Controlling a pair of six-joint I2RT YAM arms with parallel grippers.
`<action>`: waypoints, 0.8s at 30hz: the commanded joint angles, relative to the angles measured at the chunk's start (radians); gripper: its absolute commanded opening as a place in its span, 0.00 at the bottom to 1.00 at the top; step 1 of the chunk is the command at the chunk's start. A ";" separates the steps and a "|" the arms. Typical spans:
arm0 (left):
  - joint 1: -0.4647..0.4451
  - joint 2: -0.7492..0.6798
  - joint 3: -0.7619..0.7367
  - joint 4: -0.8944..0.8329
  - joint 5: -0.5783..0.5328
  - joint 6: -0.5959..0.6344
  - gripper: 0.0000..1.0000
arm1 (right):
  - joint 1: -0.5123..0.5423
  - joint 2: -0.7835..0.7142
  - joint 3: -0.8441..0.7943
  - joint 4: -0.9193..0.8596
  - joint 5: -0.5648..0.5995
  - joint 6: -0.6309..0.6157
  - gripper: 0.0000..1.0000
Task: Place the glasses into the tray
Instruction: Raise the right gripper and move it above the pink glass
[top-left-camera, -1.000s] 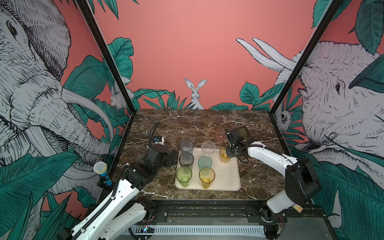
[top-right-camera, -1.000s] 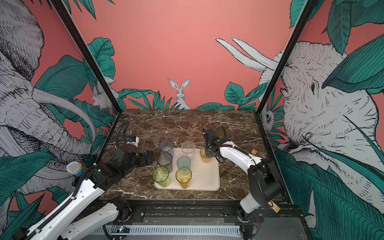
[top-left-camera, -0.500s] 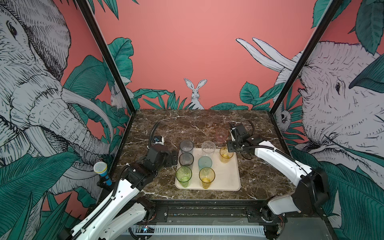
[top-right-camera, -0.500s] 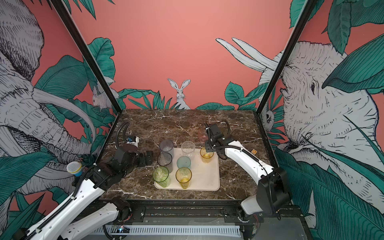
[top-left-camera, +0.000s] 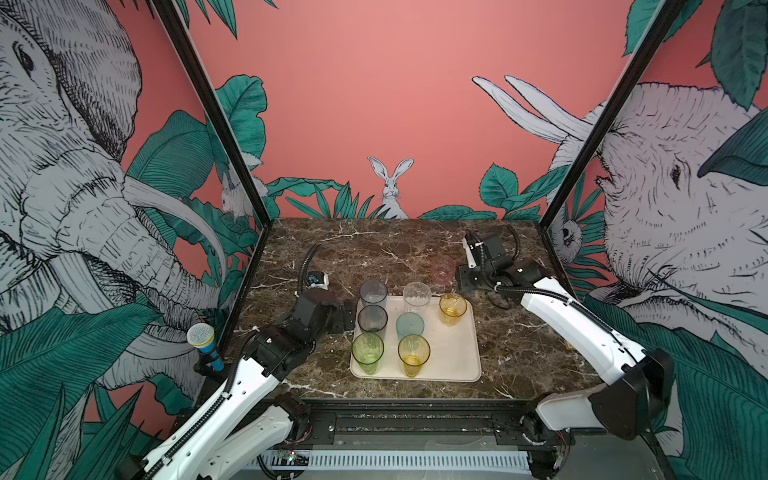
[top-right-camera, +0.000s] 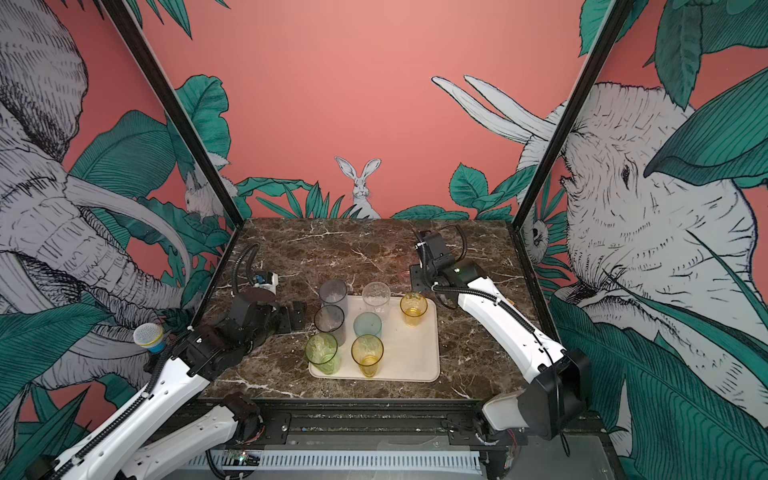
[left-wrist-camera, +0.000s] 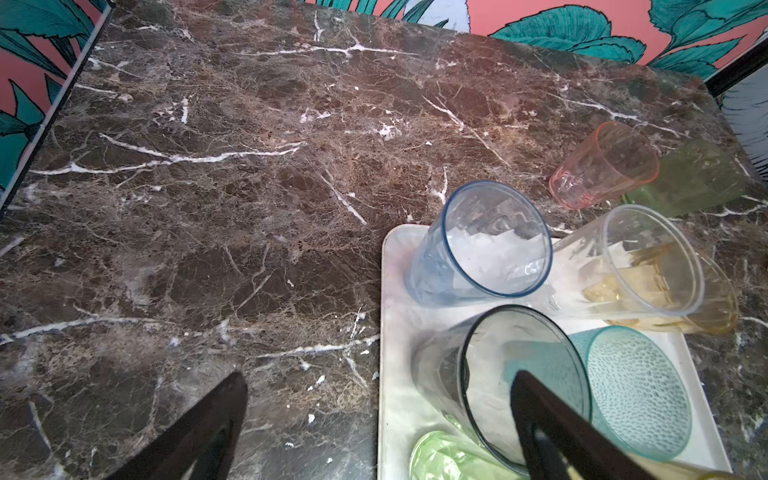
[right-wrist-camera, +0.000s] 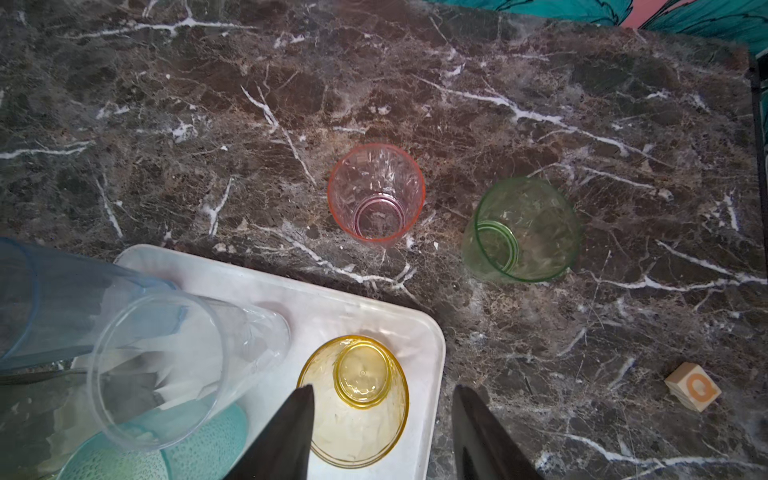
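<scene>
The cream tray (top-left-camera: 455, 357) holds several glasses: grey (top-left-camera: 373, 293), smoky (top-left-camera: 372, 319), clear (top-left-camera: 417, 296), teal (top-left-camera: 409, 326), green (top-left-camera: 367, 352), yellow (top-left-camera: 413, 354) and amber (top-left-camera: 452, 308). A pink glass (right-wrist-camera: 376, 193) and a short green glass (right-wrist-camera: 521, 230) stand upright on the marble behind the tray. My right gripper (right-wrist-camera: 382, 392) hangs open above the tray's far right corner, clear of the amber glass (right-wrist-camera: 357, 399). The left gripper (left-wrist-camera: 378, 378) is open over the tray's left edge, next to the smoky glass (left-wrist-camera: 498, 386), and holds nothing.
A small wooden letter block (right-wrist-camera: 692, 386) lies on the marble to the right of the tray. A toy microphone (top-left-camera: 202, 338) sticks up at the table's left edge. Black frame posts and patterned walls close in the table.
My right gripper opened, let go of the amber glass in the tray, and drew up and back toward the far right. The left arm has stayed still.
</scene>
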 joint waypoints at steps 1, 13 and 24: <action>0.007 -0.004 -0.015 0.008 -0.018 -0.014 0.99 | -0.006 0.040 0.060 -0.002 0.034 -0.022 0.56; 0.007 -0.009 -0.015 -0.005 -0.033 -0.011 0.99 | -0.085 0.188 0.205 0.023 -0.012 -0.030 0.57; 0.008 -0.011 -0.014 -0.010 -0.038 -0.007 0.99 | -0.149 0.373 0.318 0.015 -0.060 -0.041 0.57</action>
